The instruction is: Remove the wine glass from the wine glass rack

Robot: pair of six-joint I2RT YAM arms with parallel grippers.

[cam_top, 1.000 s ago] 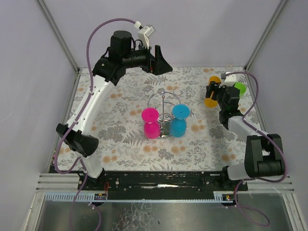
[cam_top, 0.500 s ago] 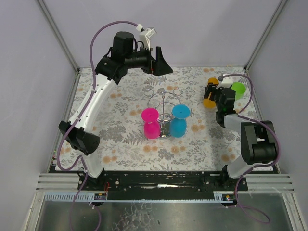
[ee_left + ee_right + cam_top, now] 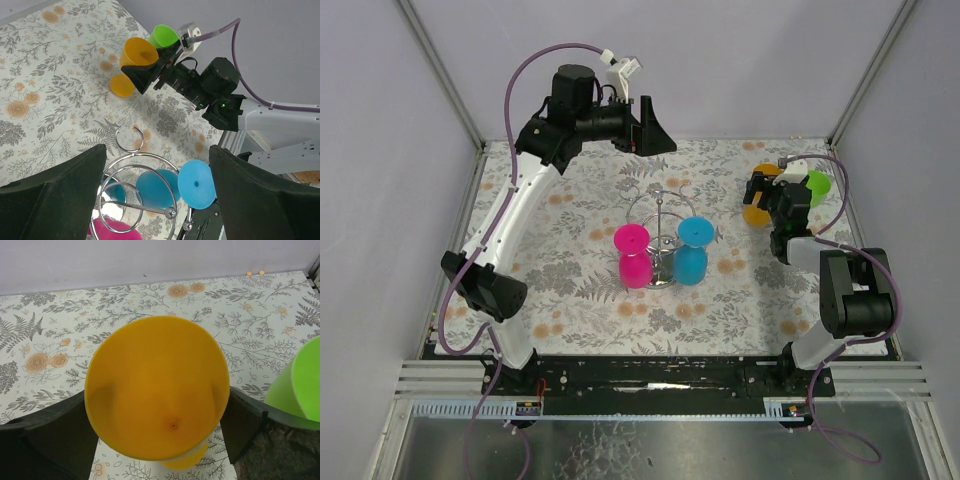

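The silver wine glass rack (image 3: 660,212) stands mid-table, and shows in the left wrist view (image 3: 145,167) too. A pink wine glass (image 3: 633,256) and a blue wine glass (image 3: 691,250) hang upside down from its ring. My left gripper (image 3: 655,130) is open and empty, high above the table behind the rack; in its own view (image 3: 157,150) it looks down on the ring and the blue glass (image 3: 196,184). My right gripper (image 3: 772,198) is at the far right, opening around the bowl of an orange wine glass (image 3: 155,390), which is off the rack.
A green wine glass (image 3: 817,182) stands just right of the orange one, close to the right wall, and shows in the right wrist view (image 3: 300,385). The floral table cover (image 3: 570,300) ends at grey walls on the left, back and right.
The right arm has shifted a little, its elbow drawn toward the back wall, while the orange glass stayed about where it was. The left gripper shifted slightly.
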